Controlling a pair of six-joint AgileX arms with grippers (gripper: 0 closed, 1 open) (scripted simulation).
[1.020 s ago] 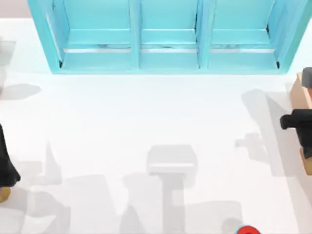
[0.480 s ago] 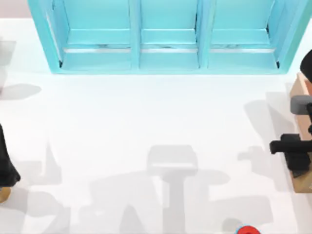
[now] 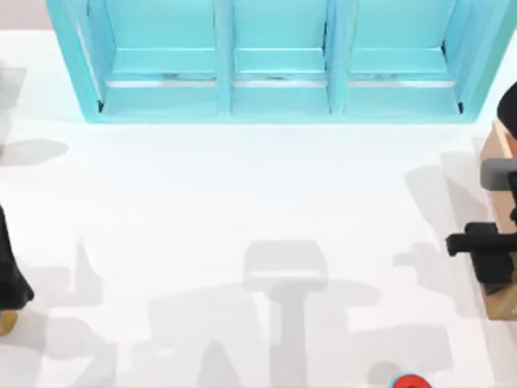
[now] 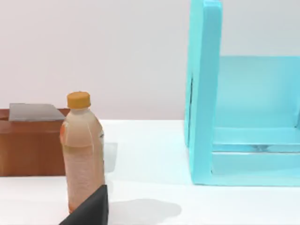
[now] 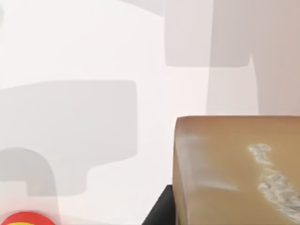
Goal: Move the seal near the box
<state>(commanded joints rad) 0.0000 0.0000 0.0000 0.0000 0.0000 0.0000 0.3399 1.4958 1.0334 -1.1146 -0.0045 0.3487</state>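
With my right gripper [image 3: 485, 252] at the table's right edge, fingers clamped on the seal [image 5: 239, 171], releasing early risks it tipping short of the box [image 3: 494, 149].

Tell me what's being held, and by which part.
Right gripper seems shut on the seal, one finger against its side. Left arm parked at left.

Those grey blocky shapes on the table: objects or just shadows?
Top view: flat grey shadows on the white table, nothing solid. Right wrist view: the same soft shadows beyond the seal. Left wrist view: the bottle casts a faint shadow.
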